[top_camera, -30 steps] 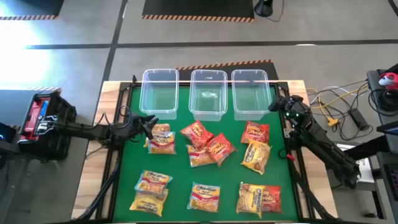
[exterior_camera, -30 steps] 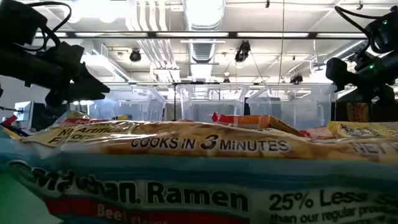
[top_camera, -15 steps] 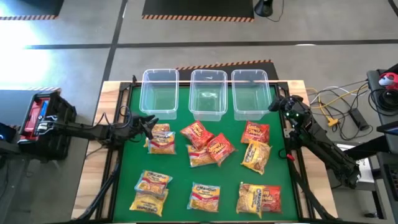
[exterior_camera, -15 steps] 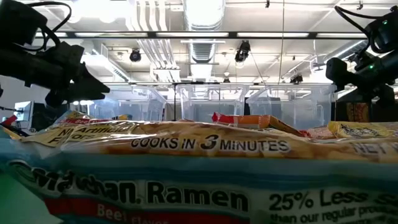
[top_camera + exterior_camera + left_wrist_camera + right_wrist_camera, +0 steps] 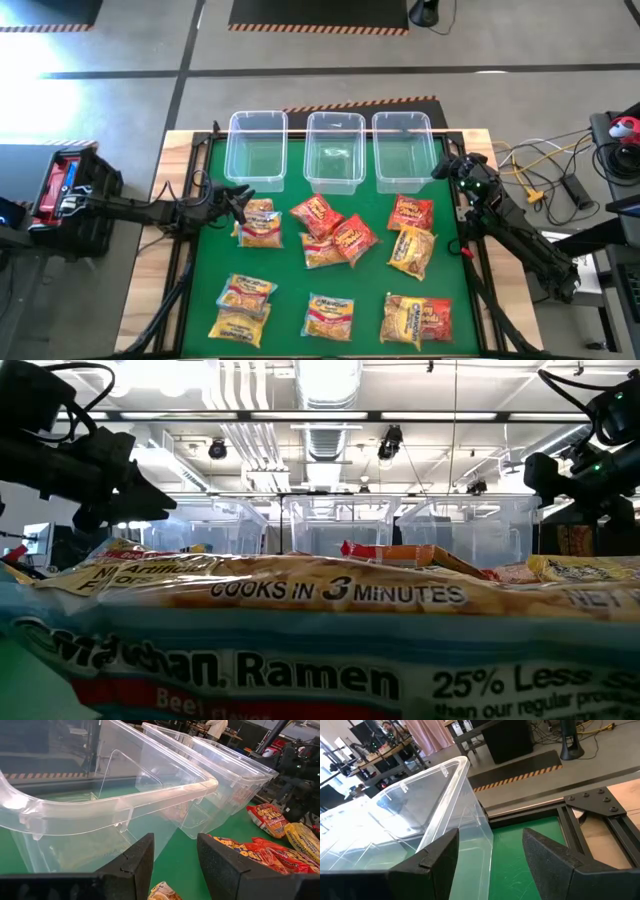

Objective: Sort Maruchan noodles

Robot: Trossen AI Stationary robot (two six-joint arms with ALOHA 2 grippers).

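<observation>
Several Maruchan noodles packets, red, yellow and orange, lie flat on the green mat (image 5: 290,280): one pile at the left (image 5: 258,222), a red cluster in the middle (image 5: 335,232), some at the right (image 5: 412,235) and a near row (image 5: 328,317). One packet fills the low view's foreground (image 5: 320,650). My left gripper (image 5: 238,195) hangs open above the mat beside the left pile, facing the left bin (image 5: 115,805); nothing is between its fingers (image 5: 175,845). My right gripper (image 5: 445,168) is open and held up at the right bin's corner (image 5: 450,785).
Three clear bins (image 5: 258,150), (image 5: 334,150), (image 5: 402,150) stand side by side along the far edge of the mat. A black frame (image 5: 470,250) borders the mat. Cables and gear (image 5: 560,170) lie right of the table. A black box (image 5: 65,190) sits to the left.
</observation>
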